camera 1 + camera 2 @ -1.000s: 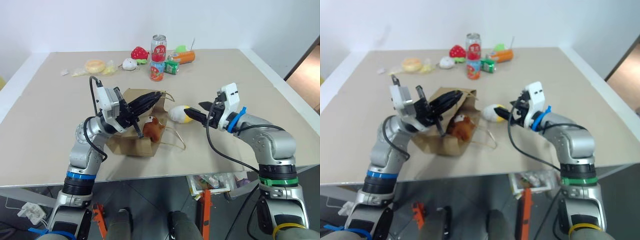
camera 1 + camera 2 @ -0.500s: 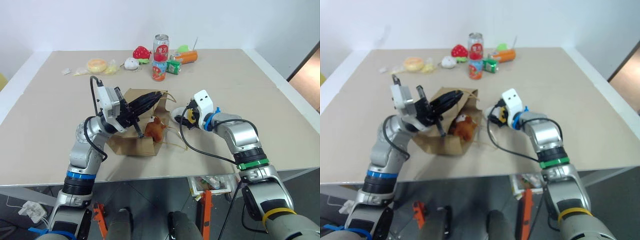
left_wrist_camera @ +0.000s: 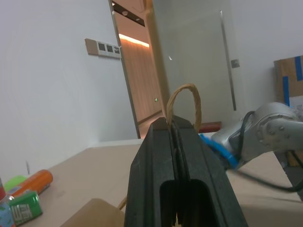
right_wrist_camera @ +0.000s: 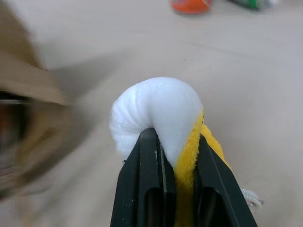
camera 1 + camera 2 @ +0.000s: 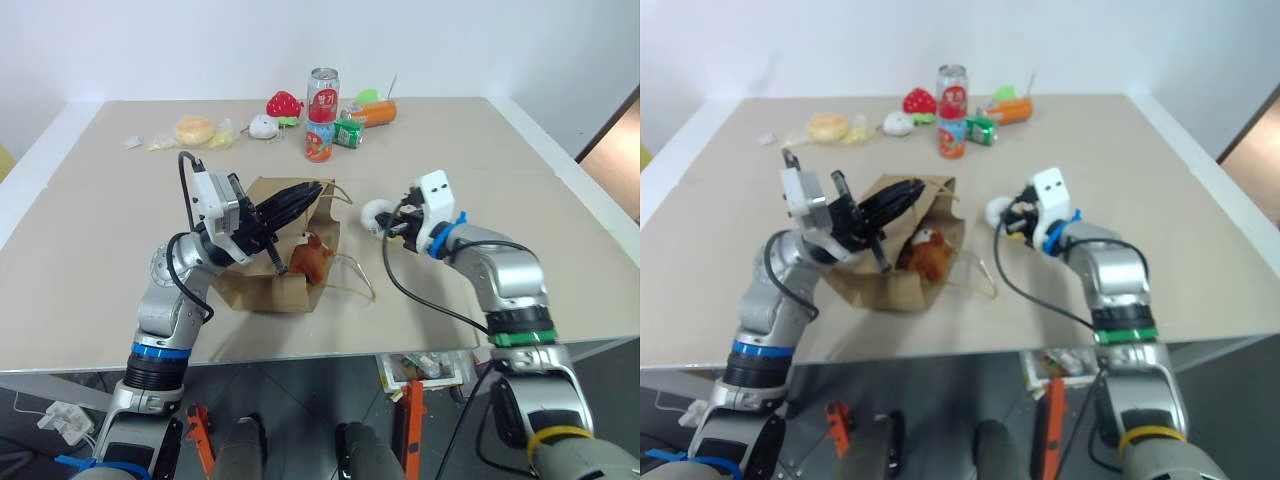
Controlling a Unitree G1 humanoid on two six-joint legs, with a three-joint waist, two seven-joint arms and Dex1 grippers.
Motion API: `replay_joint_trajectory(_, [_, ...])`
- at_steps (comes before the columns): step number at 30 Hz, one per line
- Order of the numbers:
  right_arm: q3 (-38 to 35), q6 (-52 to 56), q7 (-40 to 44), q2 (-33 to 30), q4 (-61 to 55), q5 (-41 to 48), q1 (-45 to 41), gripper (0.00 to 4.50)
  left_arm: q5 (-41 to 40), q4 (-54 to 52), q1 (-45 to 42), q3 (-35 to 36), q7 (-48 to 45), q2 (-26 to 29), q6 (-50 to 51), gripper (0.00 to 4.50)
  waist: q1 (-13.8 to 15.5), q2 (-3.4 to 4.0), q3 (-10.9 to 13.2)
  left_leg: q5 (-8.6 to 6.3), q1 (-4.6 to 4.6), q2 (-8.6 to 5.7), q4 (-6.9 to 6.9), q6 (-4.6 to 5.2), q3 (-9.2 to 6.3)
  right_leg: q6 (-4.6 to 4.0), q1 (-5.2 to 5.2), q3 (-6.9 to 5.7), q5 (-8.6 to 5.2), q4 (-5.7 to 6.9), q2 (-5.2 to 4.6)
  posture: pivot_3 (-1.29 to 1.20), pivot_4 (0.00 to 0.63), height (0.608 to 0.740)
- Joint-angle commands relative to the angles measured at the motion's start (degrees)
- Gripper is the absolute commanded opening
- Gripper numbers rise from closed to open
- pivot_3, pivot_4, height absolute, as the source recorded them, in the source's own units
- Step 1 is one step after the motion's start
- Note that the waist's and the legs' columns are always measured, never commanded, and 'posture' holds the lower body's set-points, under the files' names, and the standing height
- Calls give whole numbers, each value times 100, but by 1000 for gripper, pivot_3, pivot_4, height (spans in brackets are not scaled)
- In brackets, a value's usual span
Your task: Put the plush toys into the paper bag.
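The paper bag [image 5: 262,283] lies on its side on the table, mouth facing right. My left gripper [image 3: 173,124] is shut on its upper rope handle [image 3: 182,100] and holds the mouth up. The brown monkey [image 5: 308,255] sits in the bag's mouth. Right of the bag, my right gripper [image 4: 175,142] is shut on the white egg toy with a yellow end [image 4: 158,109]. That toy [image 5: 374,212] hangs just above the table, apart from the bag. The bag's other handle [image 5: 358,276] rests flat on the table.
At the table's far side a red can [image 5: 321,94] stands on a second can [image 5: 315,143], and a green can [image 5: 348,133] and an orange one [image 5: 374,114] lie on their sides. A red strawberry toy [image 5: 282,104], a small white toy [image 5: 262,126] and a yellow doughnut shape [image 5: 191,130] lie there too.
My right gripper went from open beside the egg toy to shut on it, then drew back to the right with it, away from the bag. The left arm stayed still.
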Motion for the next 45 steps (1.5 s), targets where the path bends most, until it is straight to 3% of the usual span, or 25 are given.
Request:
replay_joint_trajectory(1, [-302, 289, 282, -184, -808, 488, 101, 128, -80, -177, -55, 60, -33, 31, -19, 0, -17, 0, 0, 0, 0, 0, 0, 0, 0, -1, 0, 0, -1, 0, 0, 0, 150, 740])
replay_joint_trajectory(6, [-81, 542, 179, 26, -1229, 652, 130, 128, -98, -147, -80, 48, -67, 23, -21, 0, -28, 0, 0, 0, 7, 1, 4, 0, 0, -7, 0, 0, 9, 1, 0, 0, 150, 740])
replay_joint_trajectory(16, [786, 417, -95, 1251, -1088, 550, -258, 128, -86, -169, -82, 83, -79, 36, -16, 0, -22, 0, 0, 0, 6, 1, 9, 0, 1, -7, 1, 1, 13, 1, 0, 0, 150, 740])
replay_joint_trajectory(28, [622, 177, -412, 2752, 62, 783, -763, 128, -59, -228, -47, 77, -8, 17, -27, 0, -21, 0, 0, 0, 5, 3, 8, 0, 0, -6, 1, 0, 14, 3, 2, 0, 150, 740])
replay_joint_trajectory(32, [657, 30, -645, 2913, 746, 522, -883, 128, -55, -231, -50, 72, -5, 16, -27, 0, -18, -1, 0, 0, 4, 3, 7, 0, 0, -6, 1, -1, 14, 3, 2, 0, 150, 740])
replay_joint_trajectory(33, [703, 5, -677, 2893, 892, 434, -907, 1019, -56, -233, -49, 71, -3, 19, -26, 0, -18, -1, -1, 0, 4, 3, 7, 0, 0, -6, 1, -1, 14, 3, 2, 0, 150, 740])
replay_joint_trajectory(34, [721, 18, -702, 2870, 999, 379, -930, 1260, -53, -233, -51, 70, 1, 19, -25, 0, -19, -1, -1, 0, 4, 3, 8, 0, 0, -7, 1, -1, 14, 3, 2, 0, 150, 740])
replay_joint_trajectory(35, [758, 52, -654, 2820, 1035, 346, -943, 1827, -52, -234, -50, 69, 5, 20, -25, 0, -19, -1, -1, 0, 3, 2, 8, 0, 0, -6, 2, -1, 14, 2, 1, 0, 150, 740])
replay_joint_trajectory(39, [638, 486, -383, 2570, 832, 586, -974, 3024, -51, -249, -40, 65, 18, 24, -19, 0, -20, -1, -1, 0, 5, 3, 8, 0, 0, -7, 1, -1, 14, 4, 2, 0, 150, 740])
replay_joint_trajectory(45, [340, 994, 79, 1930, 143, 1067, -914, 3024, -59, -246, -30, 62, 14, 22, -19, 0, -19, -1, -1, 0, 4, 3, 8, 0, 0, -7, 2, -1, 14, 3, 1, 0, 150, 740])
